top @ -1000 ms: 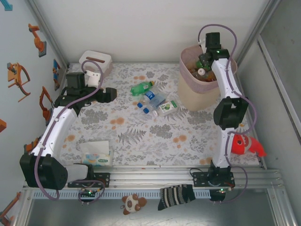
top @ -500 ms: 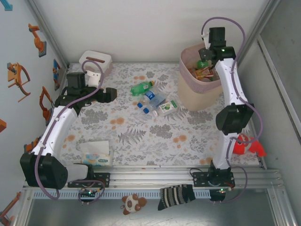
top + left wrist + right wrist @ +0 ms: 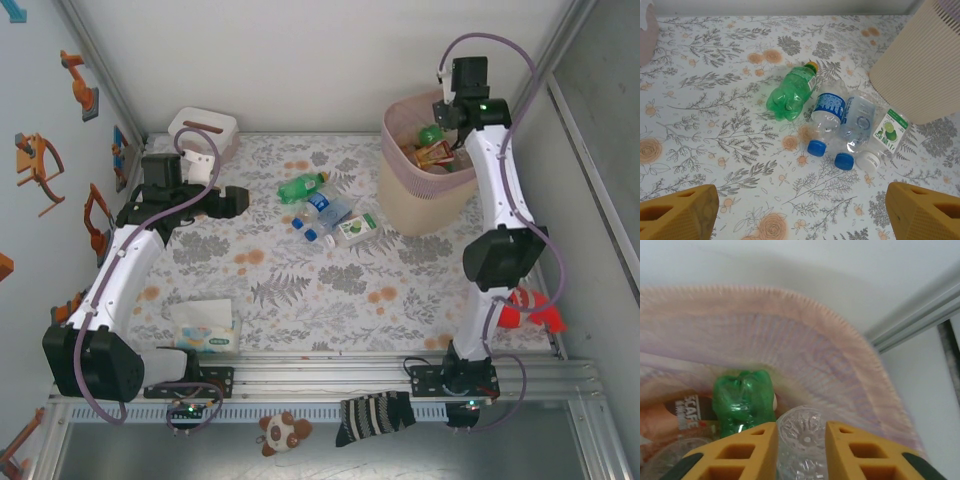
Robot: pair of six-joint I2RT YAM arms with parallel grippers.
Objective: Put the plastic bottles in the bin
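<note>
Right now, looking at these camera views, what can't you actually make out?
Bottle count inside the bin: top view, the right arm covers part, the rest too small.
Whether the right gripper touches the clear bottle between its fingers: right wrist view, bottom edge cuts it off.
Wording on the brown label: right wrist view, blurred.

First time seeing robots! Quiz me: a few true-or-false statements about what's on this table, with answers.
1. Four bottles lie on the table beside the bin. True.
2. The green bottle on the table has a blue cap. False: its cap is orange.
3. The left gripper grips a bottle. False: it is open and empty.
4. The bin has another green bottle inside. True.
5. The right gripper is above the bin. True.
</note>
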